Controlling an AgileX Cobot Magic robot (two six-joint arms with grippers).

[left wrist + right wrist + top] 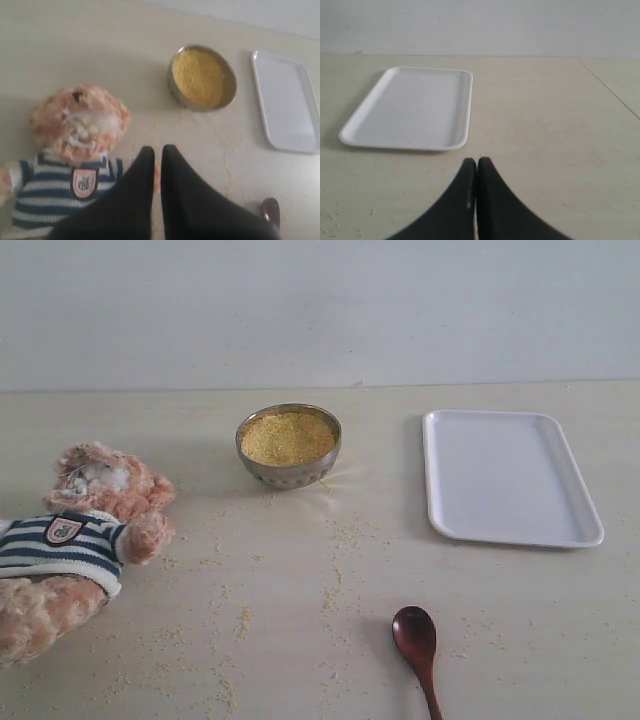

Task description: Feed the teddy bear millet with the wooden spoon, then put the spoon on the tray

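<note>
Left claw (pixel 156 150) pressed together, gripping nothing, above a pale worktop (pixel 520 620). Teddy bear (pixel 75 135) on its back just beside this claw. Steel bowl (pixel 173 86) of millet (pixel 197 75) farther ahead. Wooden spoon (pixel 270 210) flat on the worktop, on the claw's other side from the bear, amid stray millet specks. Right claw (pixel 476 161) likewise pressed together, gripping nothing. White tray (pixel 410 107) ahead of it, well apart.

Left claw (pixel 157 150): two matte black fingers, broad at the base, curving to narrow rounded tips. Right claw (pixel 477 161): same black tapered form, one finger (pixel 462 205) bearing a small pale speck.
</note>
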